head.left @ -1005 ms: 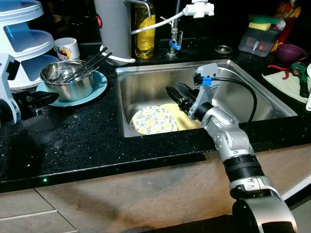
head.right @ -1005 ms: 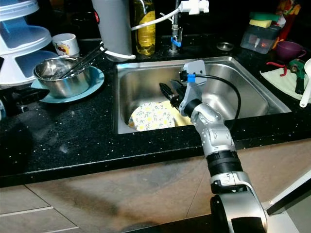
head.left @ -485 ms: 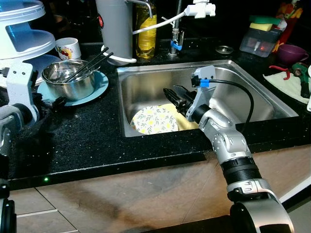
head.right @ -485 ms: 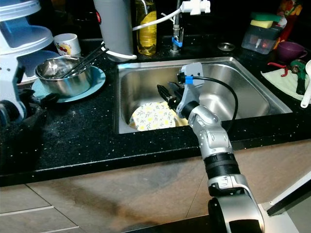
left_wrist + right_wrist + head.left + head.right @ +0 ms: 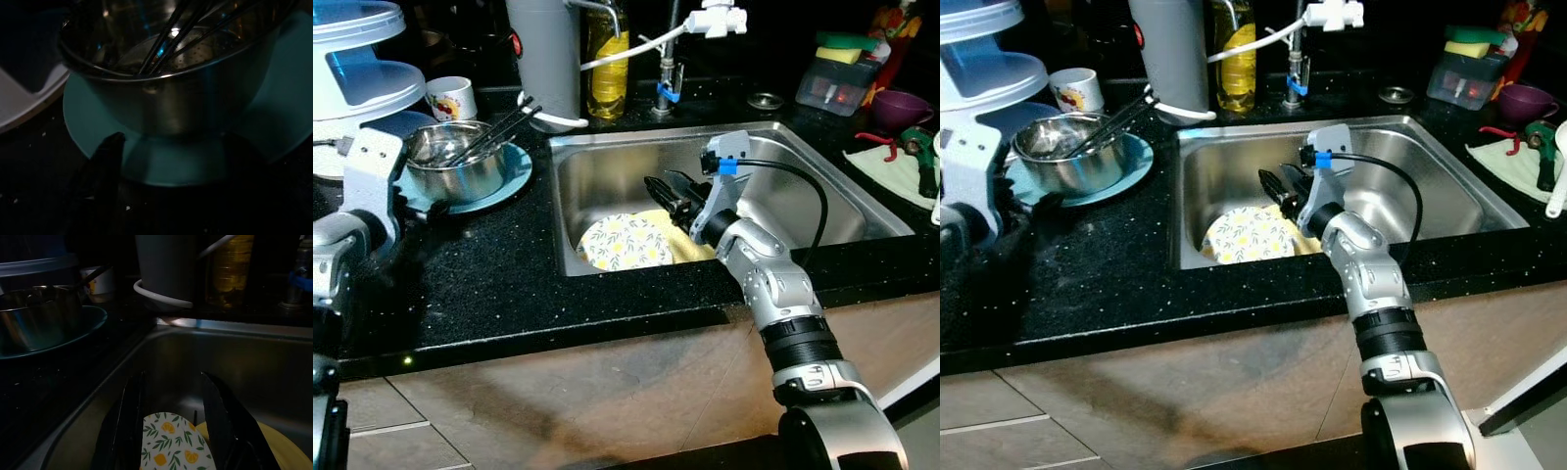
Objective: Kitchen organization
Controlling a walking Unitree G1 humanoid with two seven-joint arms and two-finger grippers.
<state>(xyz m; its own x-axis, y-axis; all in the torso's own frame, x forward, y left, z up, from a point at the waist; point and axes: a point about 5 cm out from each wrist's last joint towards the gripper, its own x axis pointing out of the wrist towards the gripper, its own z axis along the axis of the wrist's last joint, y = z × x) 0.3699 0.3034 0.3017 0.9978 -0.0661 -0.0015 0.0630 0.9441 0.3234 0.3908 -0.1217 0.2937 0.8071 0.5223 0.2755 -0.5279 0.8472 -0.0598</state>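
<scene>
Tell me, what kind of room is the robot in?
Most likely a kitchen. There is a steel sink with patterned plates in it, a tap behind, and a metal bowl on a black countertop.

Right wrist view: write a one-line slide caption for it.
Open right gripper poised above the lemon-patterned plate lying in the steel sink.

Oil bottle [image 5: 606, 69], perhaps a sponge box [image 5: 835, 80], behind sink.
</scene>
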